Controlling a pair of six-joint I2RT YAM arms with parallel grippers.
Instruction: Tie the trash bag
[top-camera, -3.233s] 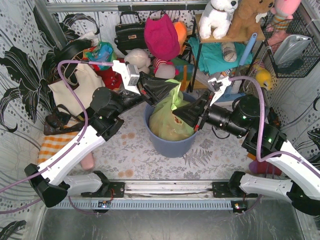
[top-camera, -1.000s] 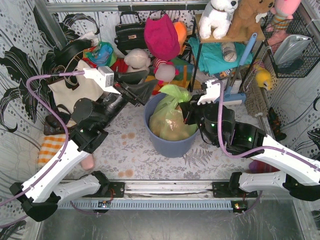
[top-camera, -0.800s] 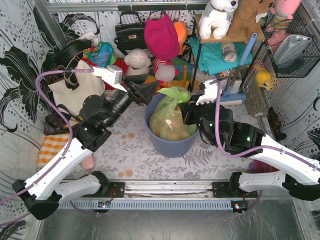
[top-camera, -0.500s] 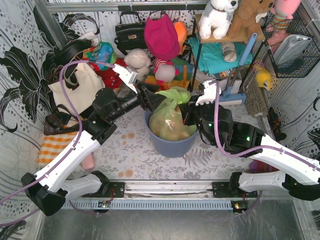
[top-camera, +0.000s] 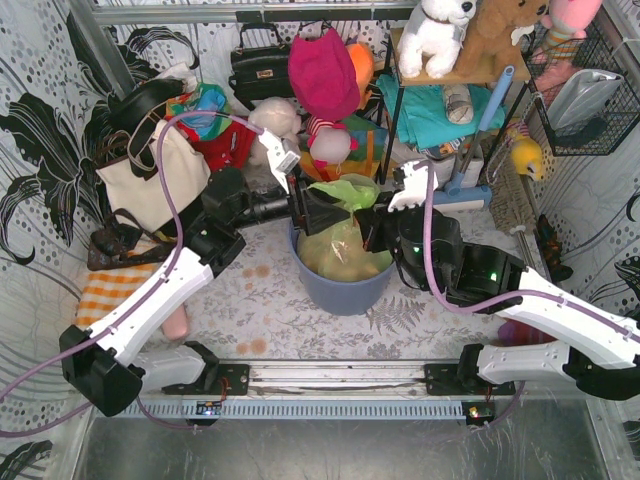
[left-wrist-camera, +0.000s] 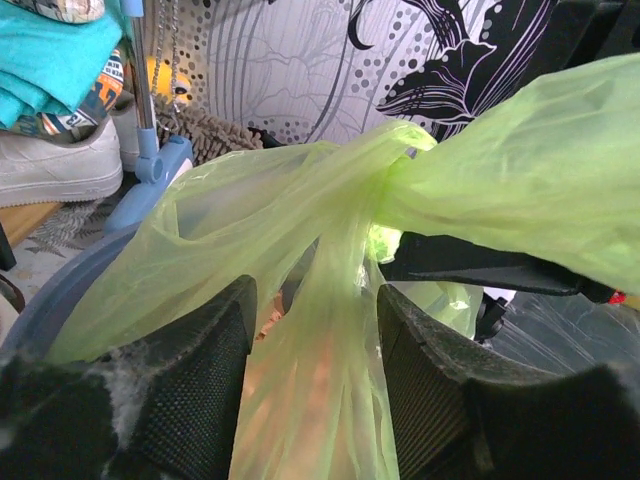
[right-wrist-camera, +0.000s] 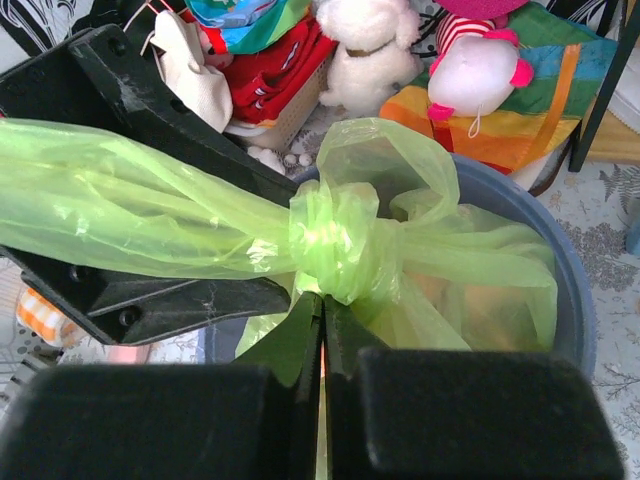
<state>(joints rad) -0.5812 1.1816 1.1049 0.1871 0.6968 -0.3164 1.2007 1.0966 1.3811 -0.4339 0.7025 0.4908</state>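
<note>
Tabletop (top-camera: 270, 300) with a fern-print cover carries the whole scene, its far edge crowded with soft toys, a black handbag (top-camera: 260, 65) and a cream tote (top-camera: 150, 180). Two white arms reach in from the near rail, the left arm (top-camera: 160, 300) slanting up from the left and the right arm (top-camera: 545, 305) from the right, so that both meet over a round blue-grey bin (top-camera: 345, 290) in the middle of the table. Inside that bin sits the trash bag (top-camera: 335, 250), light green and translucent, with tan-orange paper showing through its lower part and its gathered top rising above the rim. The left gripper (top-camera: 318, 212) sits at the bin's far-left rim with its jaws apart, and the left wrist view shows a twisted strand of the bag running down between the two fingers (left-wrist-camera: 205, 340) without being squeezed. The right gripper (top-camera: 370, 228) is at the bag's right side, jaws pressed together and pinching a fold of green plastic just below the knot (right-wrist-camera: 335, 245). That knot is a tight bunched wrap at the bag's neck, with a wide tail stretching away from it between the left gripper's black fingers and a small loop of plastic standing up behind it.
</note>
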